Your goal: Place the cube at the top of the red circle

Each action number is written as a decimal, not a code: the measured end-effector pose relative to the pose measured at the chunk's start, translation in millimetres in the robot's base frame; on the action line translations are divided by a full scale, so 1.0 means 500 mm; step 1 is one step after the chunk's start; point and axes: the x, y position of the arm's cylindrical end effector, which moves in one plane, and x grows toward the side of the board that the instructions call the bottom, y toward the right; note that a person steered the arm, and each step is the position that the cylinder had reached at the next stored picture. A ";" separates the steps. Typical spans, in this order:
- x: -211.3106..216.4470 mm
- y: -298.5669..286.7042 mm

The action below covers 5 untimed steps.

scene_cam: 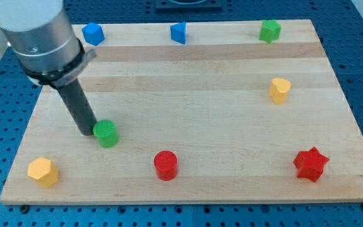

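The red circle (166,165) is a short red cylinder near the board's bottom edge, a little left of centre. A blue cube (93,33) sits at the board's top left. My tip (88,132) is at the left of the board, right against the left side of a green circle block (106,133). The tip is left of and above the red circle, and far below the blue cube. The rod and its grey housing lean in from the view's top left.
A blue triangular block (179,32) lies at top centre and a green star-like block (270,30) at top right. A yellow heart (280,90) lies at the right, a red star (311,164) at bottom right, a yellow hexagon (43,171) at bottom left. The wooden board (200,82) ends on all sides.
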 end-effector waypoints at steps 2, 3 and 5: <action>-0.038 0.021; -0.204 0.000; -0.407 -0.190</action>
